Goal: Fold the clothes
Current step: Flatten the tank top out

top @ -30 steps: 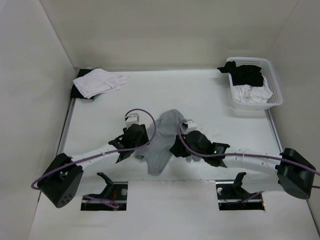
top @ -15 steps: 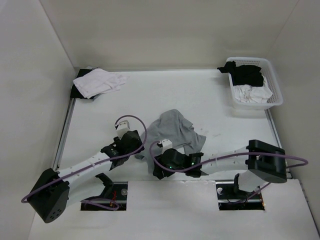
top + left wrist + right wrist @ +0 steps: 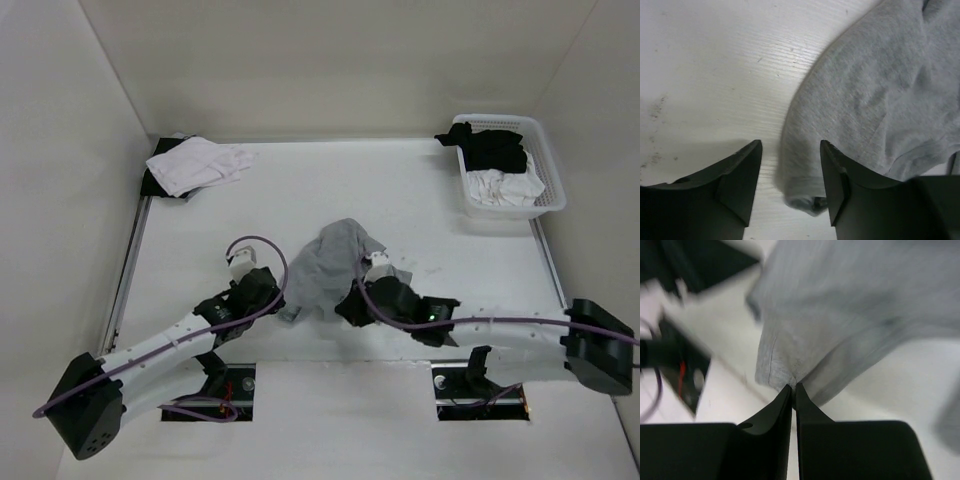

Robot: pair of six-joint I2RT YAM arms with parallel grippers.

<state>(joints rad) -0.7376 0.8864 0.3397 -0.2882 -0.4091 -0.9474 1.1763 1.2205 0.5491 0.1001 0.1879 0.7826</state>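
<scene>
Grey tank top [image 3: 330, 258] lies crumpled in 1 heap on the white counter [image 3: 400, 190], front-middle, between the 2 arms; no fold made yet. Left tool [image 3: 276, 303] sits low at the heap's left edge. In the left wrist view its 2 fingers [image 3: 740, 175] stand spread. A rolled hem of the grey tank top [image 3: 865, 100] rests on the counter in the gap, close to the right-hand finger and clear of the other, so there is no grip on that side. Right tool [image 3: 347, 303] is at the heap's near-right side. In the right wrist view its fingers [image 3: 772, 415] are pressed together, pinching 1 seamed corner of the grey tank top [image 3: 840, 300] at the very tips, and the cloth fans out from the pinch. The left part of that view is blurred, but the pinched corner is held clear of the counter. Far-left corner: white garment [image 3: 195, 163], loosely folded, on a black mat [image 3: 155, 185]. Far-right corner: white basket [image 3: 553, 205] holding a black garment [image 3: 495, 148] toward the back and a white garment [image 3: 505, 185] toward the front. Both corners are well apart from the heap.
</scene>
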